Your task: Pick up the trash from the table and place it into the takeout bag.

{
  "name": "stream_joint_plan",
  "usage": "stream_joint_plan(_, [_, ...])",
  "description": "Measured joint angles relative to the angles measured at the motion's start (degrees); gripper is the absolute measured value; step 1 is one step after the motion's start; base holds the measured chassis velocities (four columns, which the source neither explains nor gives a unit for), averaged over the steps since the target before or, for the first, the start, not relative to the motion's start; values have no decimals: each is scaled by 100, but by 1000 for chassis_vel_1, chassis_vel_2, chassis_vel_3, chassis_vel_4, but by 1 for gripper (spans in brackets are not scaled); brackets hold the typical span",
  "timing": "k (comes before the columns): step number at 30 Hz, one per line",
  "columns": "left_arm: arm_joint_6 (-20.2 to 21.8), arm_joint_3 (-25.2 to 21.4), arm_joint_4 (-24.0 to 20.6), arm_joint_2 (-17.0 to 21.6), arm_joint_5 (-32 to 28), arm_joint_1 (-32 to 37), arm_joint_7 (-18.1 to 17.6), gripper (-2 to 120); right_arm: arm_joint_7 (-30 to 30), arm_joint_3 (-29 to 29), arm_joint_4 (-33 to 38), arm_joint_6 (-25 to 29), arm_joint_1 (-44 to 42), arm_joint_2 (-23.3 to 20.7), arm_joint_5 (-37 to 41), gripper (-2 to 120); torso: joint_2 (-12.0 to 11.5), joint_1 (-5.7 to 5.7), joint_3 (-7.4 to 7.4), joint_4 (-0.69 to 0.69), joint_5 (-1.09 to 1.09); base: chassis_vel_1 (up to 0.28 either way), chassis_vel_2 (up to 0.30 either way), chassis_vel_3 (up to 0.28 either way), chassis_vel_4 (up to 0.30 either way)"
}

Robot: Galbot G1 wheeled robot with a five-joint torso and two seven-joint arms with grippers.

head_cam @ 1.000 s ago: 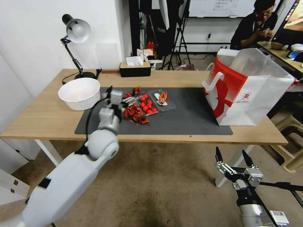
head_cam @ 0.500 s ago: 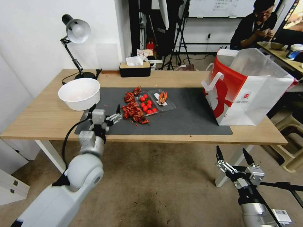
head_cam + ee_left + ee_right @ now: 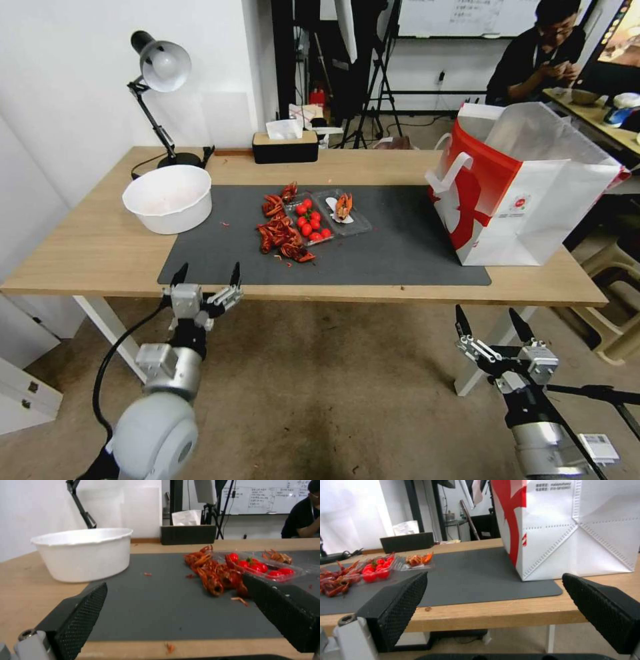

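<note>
While the left pincer [image 3: 207, 275] hangs released and empty just off the near edge of the counter [image 3: 93, 247], the red shell scraps [image 3: 280, 235] lie beyond it on the dark mat [image 3: 393, 247], touching a clear tray of small tomatoes [image 3: 311, 223]. The white bowl [image 3: 168, 197] stands beyond it too, toward its left side. The right pincer [image 3: 488, 324] is also released, low before the counter, and the takeout bag [image 3: 527, 193] stands upright beyond it.
</note>
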Motion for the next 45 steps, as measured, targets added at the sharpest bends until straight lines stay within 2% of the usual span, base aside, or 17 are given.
stream_joint_plan(12, [-264, -50, 30, -329, 432, 499, 149, 100, -76, -2, -121, -119, 107, -135, 111, 100, 0, 0, 0, 0, 0, 0, 0, 0, 0])
stream_joint_plan(17, [-446, -58, 233, -454, 614, 532, 197, 100, -77, -65, -197, -3, 183, -112, 37, 100, 0, 0, 0, 0, 0, 0, 0, 0, 0])
stream_joint_plan(24, [-558, -77, 286, -572, 629, 581, 208, 100, -82, -116, -185, -31, 226, -95, -6, 100, -1, 0, 0, 0, 0, 0, 0, 0, 0])
stream_joint_plan(45, [-530, -60, 288, -639, 650, 599, 233, 100, 20, -93, -122, -70, 218, -101, -101, 100, -1, 0, 0, 0, 0, 0, 0, 0, 0])
